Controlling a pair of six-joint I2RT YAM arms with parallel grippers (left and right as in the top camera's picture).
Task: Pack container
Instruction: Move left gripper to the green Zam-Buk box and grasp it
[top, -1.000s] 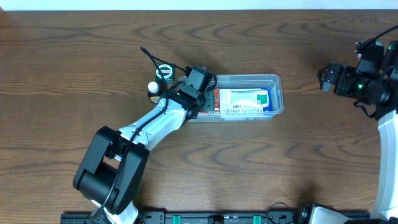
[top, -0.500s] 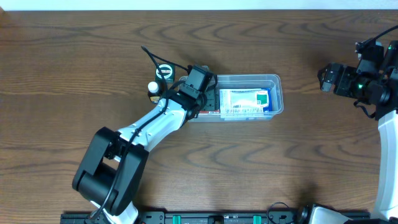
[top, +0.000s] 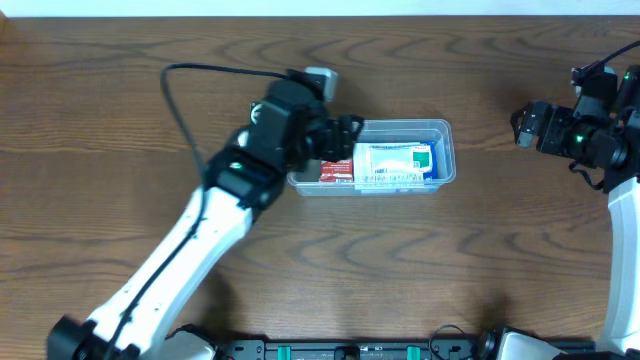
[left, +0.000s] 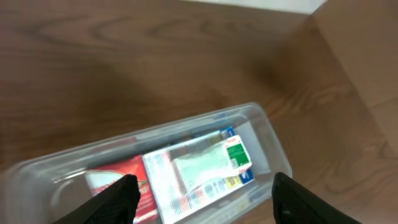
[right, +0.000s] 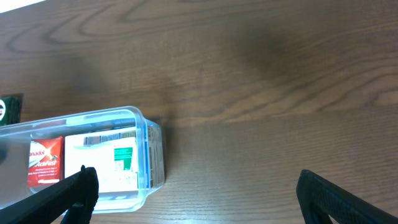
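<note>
The left arm (top: 215, 200) has lifted up from the left end of the container (top: 448, 150) since 1 second ago. It now stretches higher toward the camera and covers the spot where 2 small round-topped items stood beside the tub. The container itself has not shifted.

The clear plastic tub lies lengthwise on the wooden table (top: 450, 260), a little above the middle of the overhead view. Inside it are 2 packs lying flat. A red box (left: 118, 183) sits at the left end. Just beside it, a white carton (left: 199, 168) with blue and green print fills most of the remaining floor.

The left gripper (left: 205, 199) hangs above the tub's left end with its 2 fingers spread wide and nothing between them. The wrist view looks down into the tub between them.

The right gripper (right: 199, 193) is well apart from the tub, off toward the table's right edge. Its fingers are also spread wide and empty, over bare wood.
</note>
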